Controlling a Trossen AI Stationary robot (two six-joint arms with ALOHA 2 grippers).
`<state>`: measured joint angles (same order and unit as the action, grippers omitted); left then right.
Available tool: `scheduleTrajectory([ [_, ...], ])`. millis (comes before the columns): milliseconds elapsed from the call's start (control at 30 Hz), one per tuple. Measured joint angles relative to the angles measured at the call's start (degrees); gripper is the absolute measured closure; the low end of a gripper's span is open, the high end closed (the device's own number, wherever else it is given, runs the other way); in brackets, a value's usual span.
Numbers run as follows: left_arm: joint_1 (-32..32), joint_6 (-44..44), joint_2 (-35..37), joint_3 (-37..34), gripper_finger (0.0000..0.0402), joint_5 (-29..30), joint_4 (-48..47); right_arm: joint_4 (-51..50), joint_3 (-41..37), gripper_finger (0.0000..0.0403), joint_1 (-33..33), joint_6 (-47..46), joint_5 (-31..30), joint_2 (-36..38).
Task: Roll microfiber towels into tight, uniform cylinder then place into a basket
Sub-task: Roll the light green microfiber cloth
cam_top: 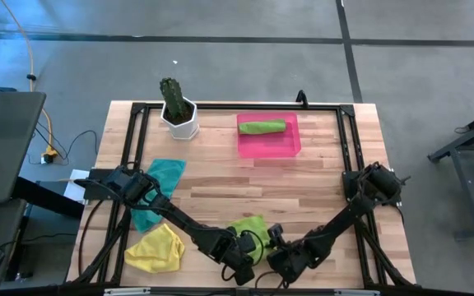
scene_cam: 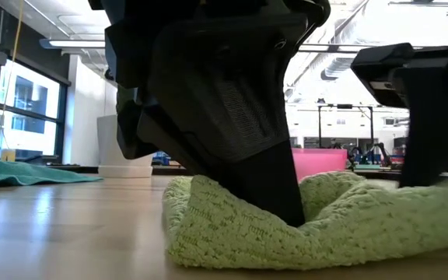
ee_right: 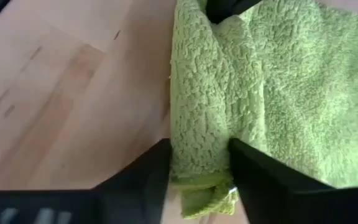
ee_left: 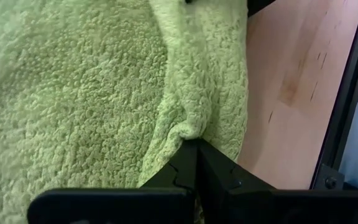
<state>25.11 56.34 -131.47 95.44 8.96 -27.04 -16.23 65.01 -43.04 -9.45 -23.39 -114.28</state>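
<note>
The high view looks straight down from well above, taking in the whole pale wooden slatted table (cam_top: 303, 181) and grey floor around it. The low view sits at tabletop level, looking across into the room, very close to a lime-green fluffy microfiber towel (scene_cam: 341, 222). Each wrist view looks past its own dark fingers, tight on that same towel (ee_left: 73, 93) (ee_right: 260, 87).

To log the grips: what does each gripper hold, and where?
Left gripper pinches a fold of the lime green towel; right gripper straddles that towel's folded edge.
</note>
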Motion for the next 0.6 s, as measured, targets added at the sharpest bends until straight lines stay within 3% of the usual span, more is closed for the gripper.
scheduleTrajectory([
  [267, 0.7, -0.6, 1.2, 0.2, 0.0401, 1.5, 0.2, -0.7, 0.0, 0.039, -0.5, -6.7, 2.2, -0.1],
  [467, 1.8, -0.6, 1.3, 2.4, 0.0401, 3.3, -1.7, -1.1, -0.1, 0.0394, 0.4, -11.8, 5.5, 0.4],
  [600, 3.6, -3.1, 1.4, 5.6, 0.0401, 7.4, -6.5, -1.4, -0.2, 0.0398, 1.3, -14.2, 8.7, 2.2],
])
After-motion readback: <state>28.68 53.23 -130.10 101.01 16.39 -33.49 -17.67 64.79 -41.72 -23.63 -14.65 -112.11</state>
